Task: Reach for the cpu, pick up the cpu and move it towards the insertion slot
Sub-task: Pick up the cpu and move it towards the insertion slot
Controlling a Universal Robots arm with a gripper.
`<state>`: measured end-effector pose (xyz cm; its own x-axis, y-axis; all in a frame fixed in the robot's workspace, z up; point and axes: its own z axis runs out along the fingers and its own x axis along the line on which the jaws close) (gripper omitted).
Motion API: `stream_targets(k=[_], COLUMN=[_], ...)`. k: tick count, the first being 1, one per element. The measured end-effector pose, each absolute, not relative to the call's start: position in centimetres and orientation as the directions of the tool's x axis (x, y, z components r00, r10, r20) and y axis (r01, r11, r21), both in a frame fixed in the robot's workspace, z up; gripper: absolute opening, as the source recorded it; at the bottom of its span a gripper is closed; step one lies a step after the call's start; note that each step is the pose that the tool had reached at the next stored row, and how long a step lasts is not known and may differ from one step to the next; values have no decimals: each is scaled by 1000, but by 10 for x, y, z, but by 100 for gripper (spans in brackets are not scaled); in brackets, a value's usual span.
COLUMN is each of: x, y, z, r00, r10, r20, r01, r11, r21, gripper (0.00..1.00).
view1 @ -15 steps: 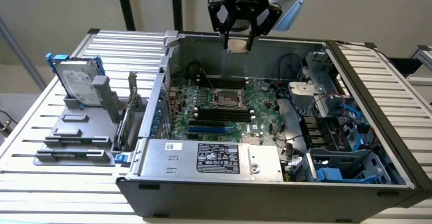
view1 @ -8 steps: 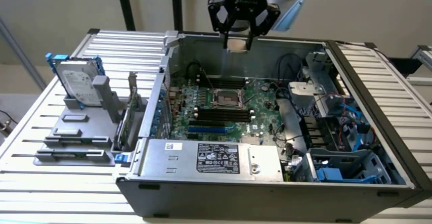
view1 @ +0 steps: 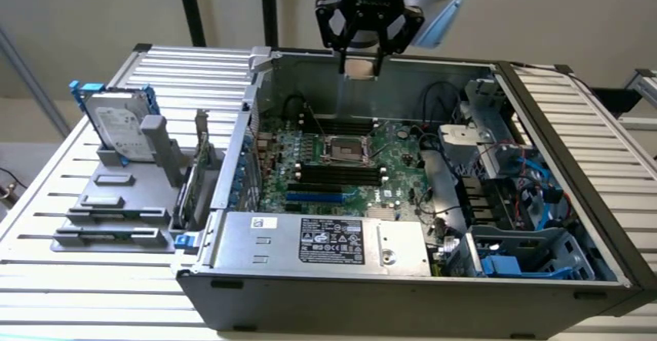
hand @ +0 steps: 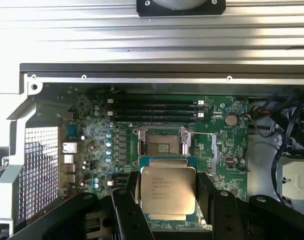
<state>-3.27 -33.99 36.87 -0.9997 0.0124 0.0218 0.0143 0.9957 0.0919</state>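
Note:
The cpu [hand: 168, 192], a flat square chip with a silvery top and printed text, sits between my black fingers [hand: 126, 210], so my gripper [hand: 168, 200] is shut on it. In the exterior view my gripper [view1: 361, 70] hangs high above the open computer case with the cpu [view1: 361, 68] as a pale tile at its tip. The insertion slot [view1: 345, 149], a shiny metal frame around a dark centre, lies on the green motherboard below. From the wrist, the insertion slot [hand: 161, 145] shows just beyond the held chip's edge.
Black memory slots [view1: 334, 174] run beside the socket. Cables and a drive cage [view1: 493, 164] crowd the case on the exterior view's right. A power supply [view1: 328, 241] sits at the case front. A hard drive in a blue frame [view1: 118, 122] stands on a grey rack outside the case.

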Motion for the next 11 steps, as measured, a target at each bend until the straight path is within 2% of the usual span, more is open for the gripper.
stream_targets(k=[11], x=[-33], y=[-339], z=[368], r00=[-1000], r10=[12], r20=[21], r01=[14], r11=[996], r21=[92], gripper=[55])
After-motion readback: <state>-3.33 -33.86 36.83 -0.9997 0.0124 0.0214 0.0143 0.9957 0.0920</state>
